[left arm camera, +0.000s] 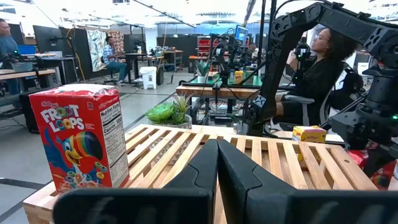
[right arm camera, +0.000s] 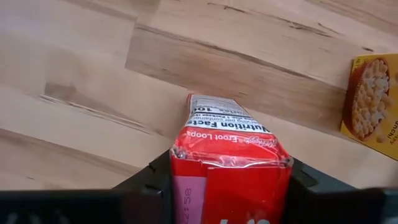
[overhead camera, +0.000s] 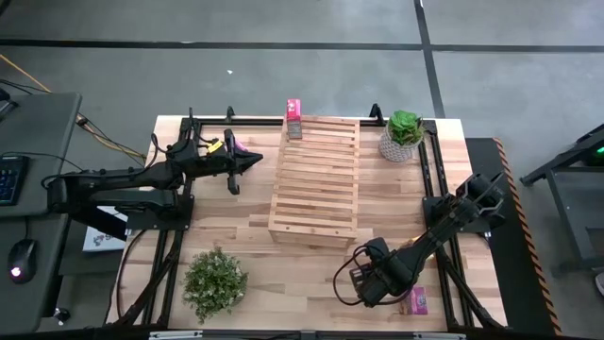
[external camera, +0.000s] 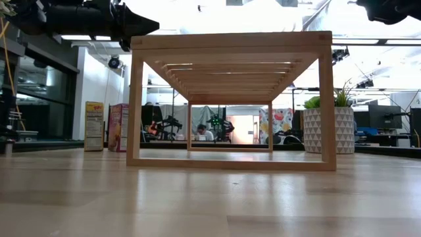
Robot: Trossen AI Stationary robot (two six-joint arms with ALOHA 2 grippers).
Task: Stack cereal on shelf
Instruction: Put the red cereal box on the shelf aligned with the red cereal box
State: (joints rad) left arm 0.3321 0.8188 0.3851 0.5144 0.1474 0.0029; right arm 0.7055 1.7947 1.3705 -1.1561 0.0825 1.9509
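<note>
one red box sits between my right gripper's fingers, low over the near right of the table.
i see both fingers pressed to its sides, so it has hold of it; a yellow box lies just beside. farther off, the shelf stands mid-table with another red box upright on its far end. my left gripper, fingers shut on nothing, hovers left of the shelf.

Grey floor, bright ceiling lights, desks behind.
</note>
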